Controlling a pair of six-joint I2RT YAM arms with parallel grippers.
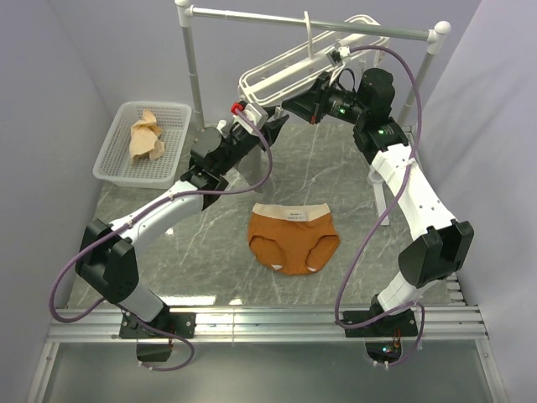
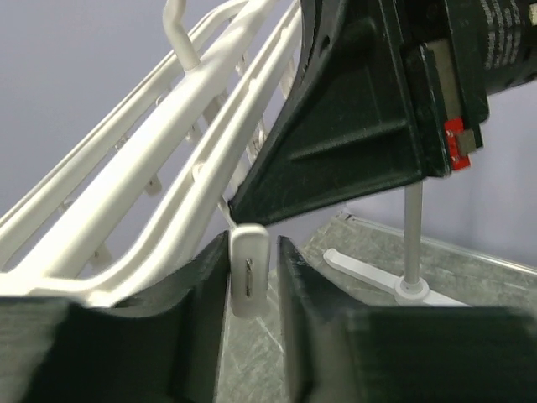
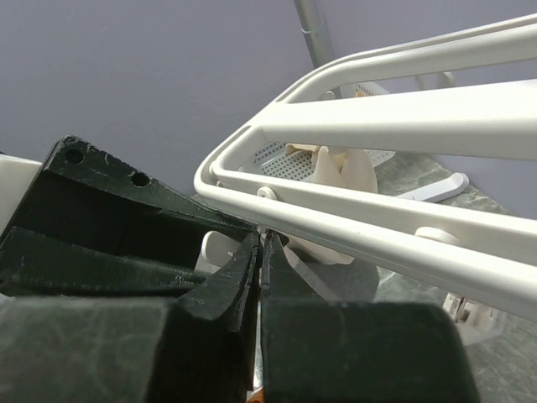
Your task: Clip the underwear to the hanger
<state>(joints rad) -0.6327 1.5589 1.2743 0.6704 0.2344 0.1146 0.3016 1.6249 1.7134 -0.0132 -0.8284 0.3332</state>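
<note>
While one underwear [image 1: 294, 239] lies flat on the table [image 1: 201, 239] between the arms, one hanger [image 1: 277, 71] hangs behind. From the left wrist, the left gripper [image 2: 253, 250] has its fingers slightly apart, flanking one clip [image 2: 249, 277]. From the right wrist, the right gripper [image 3: 260, 262] has its fingers pressed together under a hanger bar; any hold is hidden.

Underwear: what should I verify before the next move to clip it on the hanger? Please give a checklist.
1. Underwear lies flat on the table: ok.
2. Underwear held by a gripper: not ok, neither touches it.
3. Clip sits inside the left gripper: ok.
4. Clip squeezed open: cannot tell.
5. Right gripper free: cannot tell; it is shut beside the hanger.
6. Hanger hung on the rail: ok.
</note>
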